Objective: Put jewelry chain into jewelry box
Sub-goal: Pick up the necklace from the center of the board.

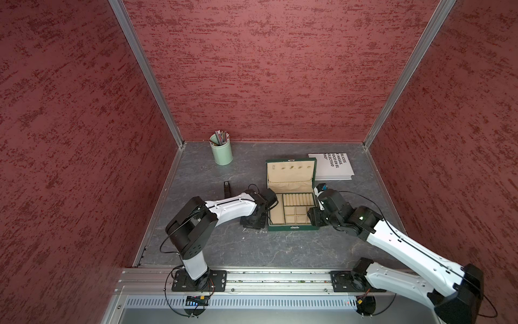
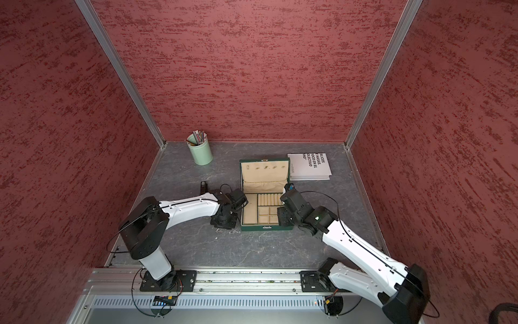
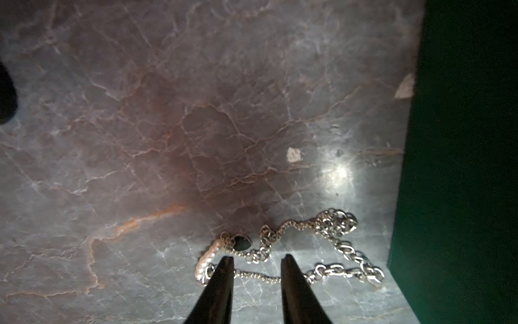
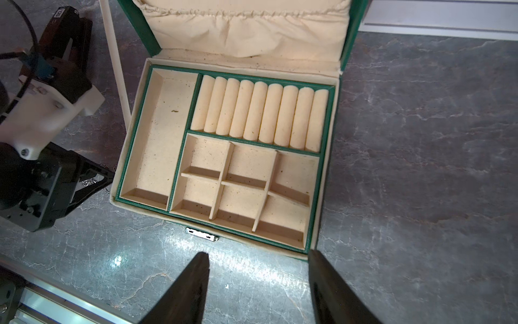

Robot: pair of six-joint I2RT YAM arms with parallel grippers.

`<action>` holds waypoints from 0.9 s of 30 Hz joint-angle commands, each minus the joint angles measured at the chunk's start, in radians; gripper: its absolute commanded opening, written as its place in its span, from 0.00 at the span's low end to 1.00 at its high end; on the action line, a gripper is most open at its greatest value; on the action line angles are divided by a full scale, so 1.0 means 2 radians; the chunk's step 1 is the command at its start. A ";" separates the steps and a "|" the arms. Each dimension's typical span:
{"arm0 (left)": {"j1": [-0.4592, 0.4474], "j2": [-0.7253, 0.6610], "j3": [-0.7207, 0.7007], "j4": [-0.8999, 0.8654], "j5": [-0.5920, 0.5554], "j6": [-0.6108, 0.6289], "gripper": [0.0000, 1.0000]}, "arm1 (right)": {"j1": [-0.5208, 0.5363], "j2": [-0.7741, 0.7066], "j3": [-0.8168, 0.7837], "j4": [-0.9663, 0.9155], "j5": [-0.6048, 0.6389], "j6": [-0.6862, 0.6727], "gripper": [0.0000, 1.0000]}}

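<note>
The left tool (image 3: 256,261) points down at the grey marbled surface (image 3: 140,140), just beside the outer left wall of the dark green hinged jewelry box with beige velvet lining (image 3: 462,168). Its two dark tapered fingers (image 3: 221,280) stand a little apart, with a clear gap between the tips. The thin silvery link jewelry chain (image 3: 330,227) lies loosely curled on the surface right at those tips. One strand crosses the gap between them, and a small dark bead sits near one tip. The tool has hold of nothing; whether a finger touches the chain cannot be told.

In both top views the chain (image 1: 253,231) (image 2: 227,231) is outside the box, near its front left corner (image 1: 291,227) (image 2: 266,227).

The right tool (image 4: 258,258) hangs at the front edge of the open box (image 4: 157,134). Its fingers (image 4: 193,286) are spread well apart and hold nothing. One tip overlaps the box's front corner in the wrist view; contact cannot be told. The ring rolls, the long tray and the square compartments hold no chain.
</note>
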State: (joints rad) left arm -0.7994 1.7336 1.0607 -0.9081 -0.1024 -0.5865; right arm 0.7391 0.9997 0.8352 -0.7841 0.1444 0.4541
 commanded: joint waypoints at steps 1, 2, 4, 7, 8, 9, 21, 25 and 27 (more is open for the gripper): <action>0.005 0.006 0.000 0.007 -0.001 0.002 0.31 | 0.005 -0.005 0.002 0.001 0.012 -0.007 0.60; 0.005 0.009 -0.001 0.009 -0.001 0.002 0.30 | 0.005 -0.005 0.002 0.001 0.012 -0.006 0.60; 0.007 0.014 -0.004 0.011 -0.001 0.001 0.29 | 0.005 -0.004 0.002 0.001 0.011 -0.006 0.60; 0.012 0.015 -0.015 0.017 -0.001 -0.002 0.29 | 0.005 -0.005 0.003 -0.001 0.013 -0.006 0.60; 0.015 0.015 -0.019 0.020 0.001 -0.002 0.28 | 0.005 -0.006 0.003 -0.001 0.013 -0.006 0.60; 0.017 0.015 -0.025 0.024 0.003 -0.003 0.27 | 0.005 -0.006 0.003 -0.001 0.013 -0.006 0.60; 0.027 0.009 -0.054 0.044 0.015 -0.007 0.10 | 0.004 -0.006 0.006 -0.003 0.015 -0.005 0.60; 0.027 -0.005 -0.049 0.034 0.005 -0.005 0.06 | 0.005 -0.006 0.007 -0.004 0.015 -0.003 0.60; 0.027 -0.015 -0.044 0.026 -0.002 -0.005 0.02 | 0.005 -0.007 0.008 -0.005 0.015 -0.003 0.60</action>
State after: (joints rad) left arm -0.7498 1.7020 0.9962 -0.8539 -0.1024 -0.5949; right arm 0.7391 0.9985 0.8352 -0.7898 0.1516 0.4519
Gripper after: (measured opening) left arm 0.053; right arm 0.602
